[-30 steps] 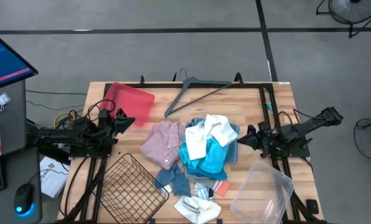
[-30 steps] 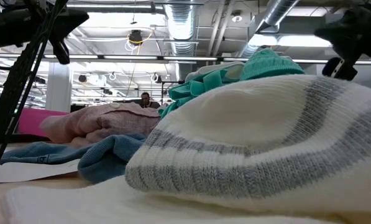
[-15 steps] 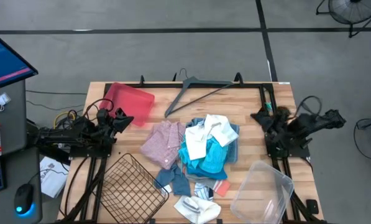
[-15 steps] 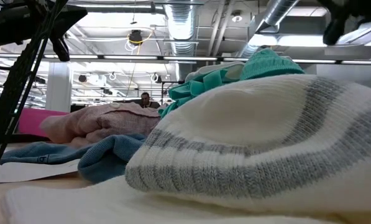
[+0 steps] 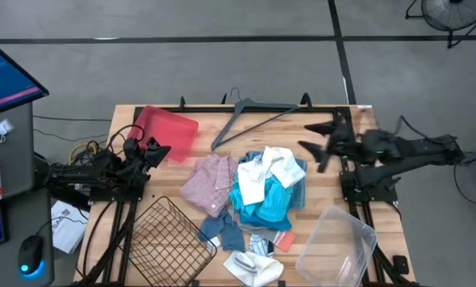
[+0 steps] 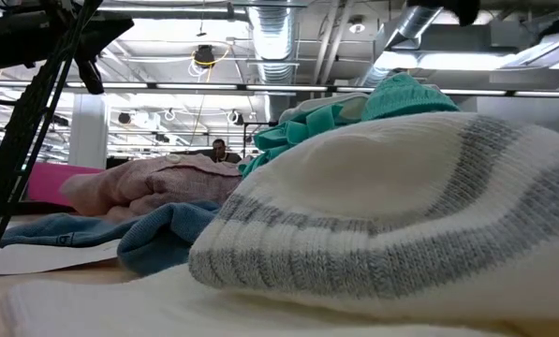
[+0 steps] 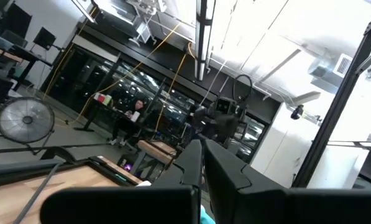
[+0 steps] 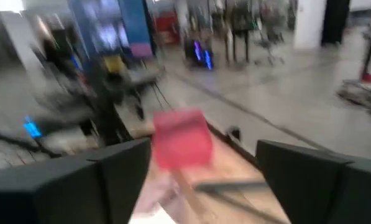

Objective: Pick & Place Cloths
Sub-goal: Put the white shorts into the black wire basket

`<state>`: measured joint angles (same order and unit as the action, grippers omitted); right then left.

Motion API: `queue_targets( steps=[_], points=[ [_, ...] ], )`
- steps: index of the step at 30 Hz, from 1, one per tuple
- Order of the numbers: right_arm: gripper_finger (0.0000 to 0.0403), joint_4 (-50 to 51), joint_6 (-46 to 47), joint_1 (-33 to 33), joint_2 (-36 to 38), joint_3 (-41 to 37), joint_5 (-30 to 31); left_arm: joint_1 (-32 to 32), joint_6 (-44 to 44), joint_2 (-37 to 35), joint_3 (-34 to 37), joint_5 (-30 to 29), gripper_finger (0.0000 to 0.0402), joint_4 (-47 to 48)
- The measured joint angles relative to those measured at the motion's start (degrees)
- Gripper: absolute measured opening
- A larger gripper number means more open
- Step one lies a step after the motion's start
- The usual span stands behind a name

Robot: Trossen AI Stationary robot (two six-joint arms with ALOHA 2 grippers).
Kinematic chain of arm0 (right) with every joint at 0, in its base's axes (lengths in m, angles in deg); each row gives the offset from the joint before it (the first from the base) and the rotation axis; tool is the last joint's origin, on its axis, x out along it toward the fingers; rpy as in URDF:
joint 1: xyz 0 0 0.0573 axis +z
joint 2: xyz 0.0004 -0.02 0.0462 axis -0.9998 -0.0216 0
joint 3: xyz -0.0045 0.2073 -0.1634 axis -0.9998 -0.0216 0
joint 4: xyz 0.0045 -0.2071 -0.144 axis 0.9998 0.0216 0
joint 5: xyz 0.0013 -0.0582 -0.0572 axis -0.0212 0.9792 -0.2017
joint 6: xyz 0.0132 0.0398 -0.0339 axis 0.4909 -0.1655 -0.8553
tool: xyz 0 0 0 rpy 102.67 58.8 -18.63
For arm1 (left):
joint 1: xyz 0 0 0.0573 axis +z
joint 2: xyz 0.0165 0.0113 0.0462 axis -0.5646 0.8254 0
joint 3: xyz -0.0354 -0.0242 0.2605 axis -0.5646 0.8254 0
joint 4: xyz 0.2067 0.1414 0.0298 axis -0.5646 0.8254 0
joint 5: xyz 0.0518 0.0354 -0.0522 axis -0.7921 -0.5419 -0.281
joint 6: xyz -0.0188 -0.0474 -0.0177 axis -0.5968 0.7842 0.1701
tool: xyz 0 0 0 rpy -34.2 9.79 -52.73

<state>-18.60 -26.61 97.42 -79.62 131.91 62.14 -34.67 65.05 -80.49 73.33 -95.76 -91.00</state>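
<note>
The cloths lie heaped at mid-table: a pink checked one point(image 5: 210, 182), a turquoise one point(image 5: 261, 201), a white one point(image 5: 271, 166) on top and a blue-grey one point(image 5: 222, 227). White socks with grey stripes point(image 5: 253, 267) lie at the near edge and fill the low view point(image 6: 401, 215). My right gripper point(image 5: 319, 145) hangs open in the air just right of the heap, its fingers wide apart in the right wrist view point(image 8: 204, 186). My left gripper point(image 5: 159, 151) stays shut at the table's left side.
A red tray point(image 5: 167, 130) lies at the far left and a grey hanger point(image 5: 249, 115) at the far edge. A wire basket point(image 5: 170, 243) stands near left and a clear plastic tub point(image 5: 337, 247) near right.
My right gripper has risen from its folded place at the table's right side and swung toward the far edge and the heap. Its fingers have opened wide. The cloths have not moved.
</note>
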Motion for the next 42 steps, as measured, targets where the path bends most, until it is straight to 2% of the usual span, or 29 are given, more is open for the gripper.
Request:
queue_targets(
  steps=[3,8,15,19,22,24,27,29,33,34,42],
  points=[
    [0.0326,0.31,0.03,-2.41,-7.37,1.47,-1.62,0.00,-0.02,0.00,0.02,0.02,0.0002,-0.02],
    [0.0344,-0.68,0.03,-5.47,-18.36,1.67,-9.30,-0.02,0.00,0.00,-0.01,0.04,0.0002,-0.07],
    [0.0337,-1.61,-1.19,-6.21,-31.45,1.66,-18.11,-0.01,0.01,0.00,0.00,0.10,0.0002,-0.15],
    [0.0332,-1.60,-1.46,-6.11,-35.95,1.66,-21.68,0.00,0.01,0.00,0.01,0.26,0.0002,-0.17],
    [0.0323,-1.57,-1.26,-6.11,-38.00,1.66,-22.11,0.00,-0.01,0.00,-0.01,0.26,0.0002,-0.20],
    [0.0304,-1.53,-0.58,-6.11,-38.68,1.66,-21.05,-0.02,0.01,0.00,0.00,0.26,0.0002,-0.20],
    [0.0243,-1.21,-0.57,-6.23,-38.65,1.68,-20.81,-0.01,-0.01,0.00,0.02,0.26,0.0002,-0.20],
    [0.0183,-0.48,-0.53,-6.57,-38.50,1.68,-20.94,0.00,0.01,0.00,0.01,0.26,0.0002,-0.20],
    [0.0035,0.13,-0.43,-6.99,-36.82,1.66,-21.11,-0.02,0.01,0.00,-0.01,0.24,0.0002,-0.20],
    [0.0019,-0.03,-0.39,-7.01,-36.18,1.66,-21.13,-0.02,0.01,0.00,0.02,0.24,0.0002,-0.20],
    [0.0006,0.22,-1.28,-7.29,-30.20,7.46,-20.95,0.00,2.83,0.00,0.00,0.06,0.0002,-0.37]
  ],
)
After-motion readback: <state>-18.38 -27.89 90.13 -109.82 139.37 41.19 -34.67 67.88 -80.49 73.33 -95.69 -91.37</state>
